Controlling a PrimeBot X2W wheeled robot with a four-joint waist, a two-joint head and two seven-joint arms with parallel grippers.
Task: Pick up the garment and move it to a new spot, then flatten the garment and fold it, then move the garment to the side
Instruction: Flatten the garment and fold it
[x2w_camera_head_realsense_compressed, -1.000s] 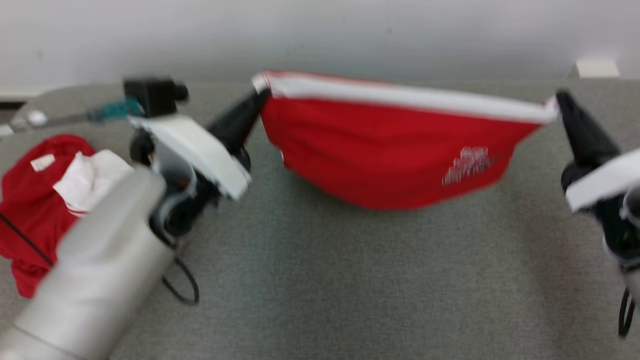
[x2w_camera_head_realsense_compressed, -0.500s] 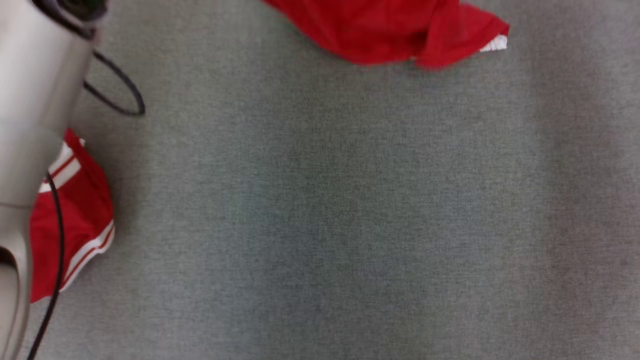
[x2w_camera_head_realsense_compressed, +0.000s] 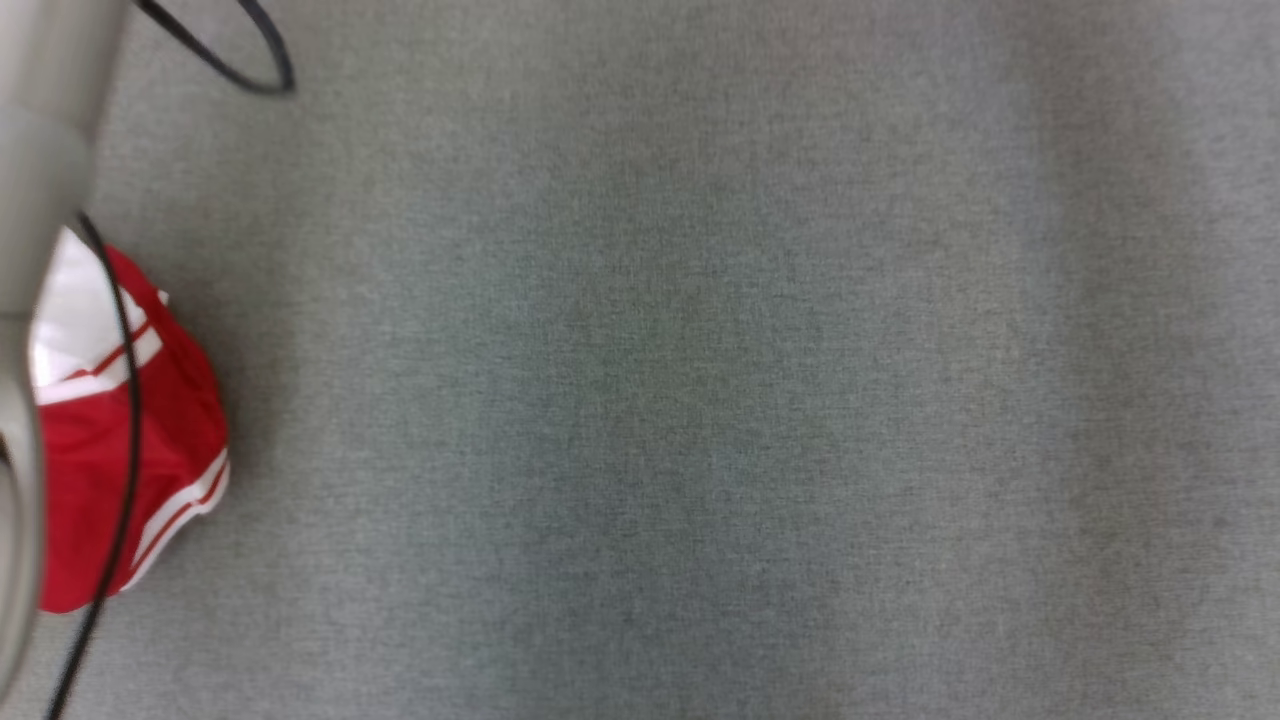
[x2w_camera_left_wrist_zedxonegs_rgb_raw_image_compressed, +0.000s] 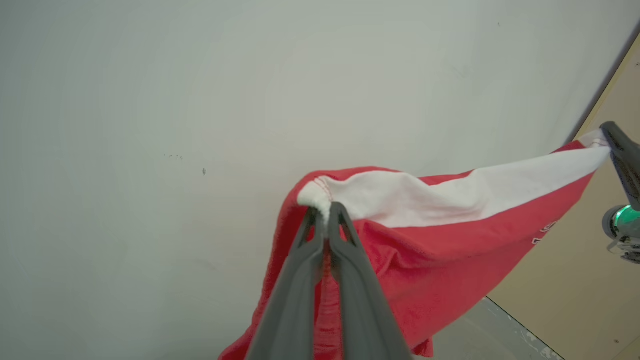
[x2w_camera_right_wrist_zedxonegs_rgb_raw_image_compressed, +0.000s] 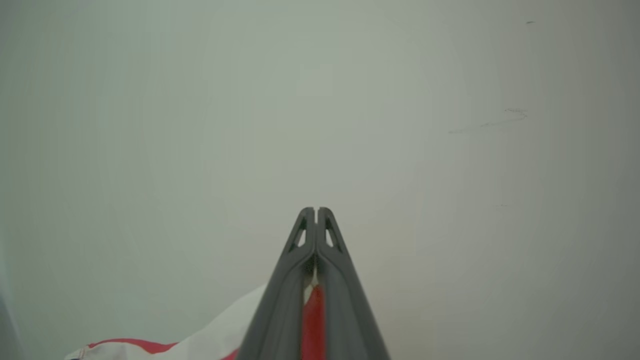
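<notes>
- Left gripper (x2w_camera_left_wrist_zedxonegs_rgb_raw_image_compressed: 325, 212): clenched on the garment (x2w_camera_left_wrist_zedxonegs_rgb_raw_image_compressed: 450, 250). The two dark fingers press together on a corner of its white band, and a bunch of white cloth bulges just past the tips.
- Garment: red cloth with a broad white band along the upper edge and a trace of pale print near its right end. It hangs in the air in front of a pale wall (x2w_camera_left_wrist_zedxonegs_rgb_raw_image_compressed: 150, 125), stretched from the left gripper across to the right gripper (x2w_camera_right_wrist_zedxonegs_rgb_raw_image_compressed: 316, 212). The red body sags below the band.
- Right gripper: clenched on the opposite corner of the band. In the right wrist view the fingertips meet, and a strip of red and white cloth is pinched lower down between the fingers. The rest of the cloth trails off to the lower left.
- Green light (x2w_camera_left_wrist_zedxonegs_rgb_raw_image_compressed: 625, 217): glows on the right arm just below its gripper, seen in the left wrist view.
- Grey table top (x2w_camera_head_realsense_compressed: 700, 400): seen from the head view, a flat felt-like surface.
- Second red cloth (x2w_camera_head_realsense_compressed: 150, 450): lies crumpled at the left edge of the table top, red with white stripes.
- Pale forearm (x2w_camera_head_realsense_compressed: 40, 150): crosses the far left corner of the head view, and a black cable (x2w_camera_head_realsense_compressed: 125, 400) runs down over the second red cloth.
</notes>
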